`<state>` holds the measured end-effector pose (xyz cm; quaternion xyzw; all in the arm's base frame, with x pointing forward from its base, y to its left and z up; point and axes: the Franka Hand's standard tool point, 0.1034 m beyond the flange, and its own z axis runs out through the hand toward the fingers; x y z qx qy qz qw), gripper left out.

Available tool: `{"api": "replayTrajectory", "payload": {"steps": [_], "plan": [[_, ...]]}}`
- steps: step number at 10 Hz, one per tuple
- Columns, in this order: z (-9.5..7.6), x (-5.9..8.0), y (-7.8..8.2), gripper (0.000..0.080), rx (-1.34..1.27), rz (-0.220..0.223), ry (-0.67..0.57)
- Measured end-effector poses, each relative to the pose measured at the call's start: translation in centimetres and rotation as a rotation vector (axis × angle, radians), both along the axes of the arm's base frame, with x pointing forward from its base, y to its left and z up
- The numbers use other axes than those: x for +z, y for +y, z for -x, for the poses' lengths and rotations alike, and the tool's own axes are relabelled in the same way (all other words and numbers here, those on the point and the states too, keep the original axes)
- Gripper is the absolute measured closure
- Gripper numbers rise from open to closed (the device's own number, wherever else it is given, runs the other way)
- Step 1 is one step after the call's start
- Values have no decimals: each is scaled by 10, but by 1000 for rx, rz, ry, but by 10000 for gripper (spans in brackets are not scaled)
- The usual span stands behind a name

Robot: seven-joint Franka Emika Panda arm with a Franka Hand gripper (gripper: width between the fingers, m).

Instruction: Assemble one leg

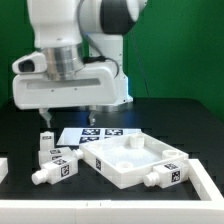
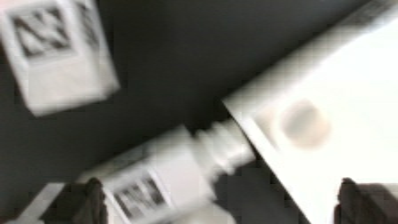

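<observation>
The white tabletop lies on the black table with its rimmed side up. It also fills one corner of the wrist view. Three white tagged legs lie at the exterior view's left: one leg, a second, a third. Another leg lies against the tabletop's front edge. My gripper hangs open above the left legs, holding nothing. In the wrist view, the gripper is open over a leg whose stub end lies close to the tabletop's edge. A second leg lies apart from it.
The marker board lies flat behind the tabletop. A white part lies at the exterior view's right edge and another white piece at its left edge. A green backdrop stands behind the table.
</observation>
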<state>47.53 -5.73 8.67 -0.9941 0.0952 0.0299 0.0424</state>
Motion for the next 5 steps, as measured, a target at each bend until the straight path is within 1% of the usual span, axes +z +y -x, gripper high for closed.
{"api": "replayTrajectory", "payload": {"steps": [1, 2, 3, 4, 5], "plan": [[-20, 3, 23, 151, -53, 3, 9], [-39, 0, 42, 151, -59, 21, 1], [-32, -13, 49, 151, -50, 40, -34], [-23, -17, 49, 151, -47, 39, -18], [-25, -16, 49, 151, -47, 39, -22]]}}
